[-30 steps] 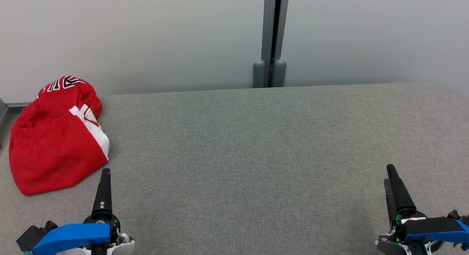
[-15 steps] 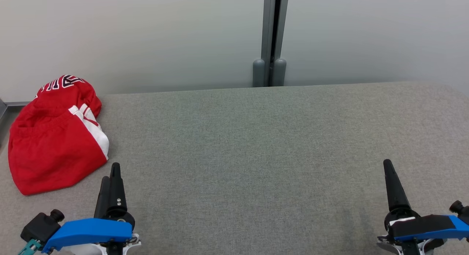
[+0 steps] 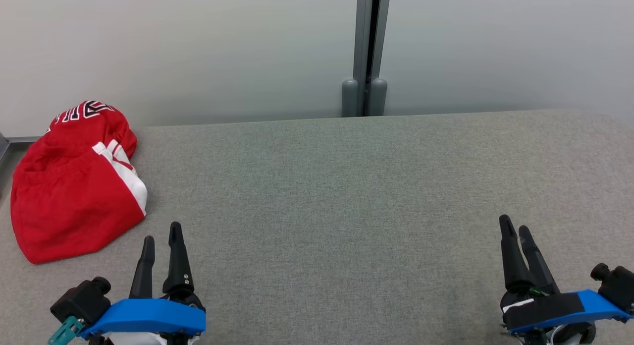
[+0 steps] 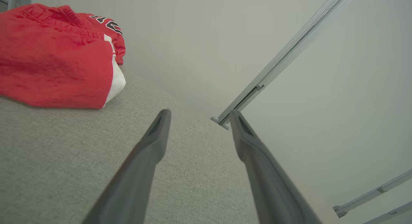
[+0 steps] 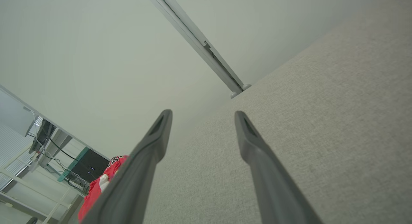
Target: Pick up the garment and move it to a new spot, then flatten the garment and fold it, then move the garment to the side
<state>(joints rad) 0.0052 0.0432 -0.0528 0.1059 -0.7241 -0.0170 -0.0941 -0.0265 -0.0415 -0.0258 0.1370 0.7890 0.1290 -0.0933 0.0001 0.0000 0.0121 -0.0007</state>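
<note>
The garment (image 3: pixel 74 186) is a red piece with white side stripes and black lettering, crumpled in a heap at the far left of the grey fabric table (image 3: pixel 346 186). It also lies at the upper left of the left wrist view (image 4: pixel 54 53) and as a small red patch low in the right wrist view (image 5: pixel 98 188). My left gripper (image 3: pixel 161 232) hovers open just to the right of the heap's near edge, apart from it, holding nothing. Over the table's near right part, my right gripper (image 3: pixel 515 225) is open too, far from the cloth.
A pale wall runs behind the table, with a grey vertical post (image 3: pixel 366 52) at its middle. The table's far edge meets the wall. In the right wrist view a desk with cables and dark equipment (image 5: pixel 83 163) stands beyond the table's left end.
Both grippers have rolled so that each now shows two separate fingers. The left one has shifted right and a little forward; the right one has shifted left. The garment has not moved.
</note>
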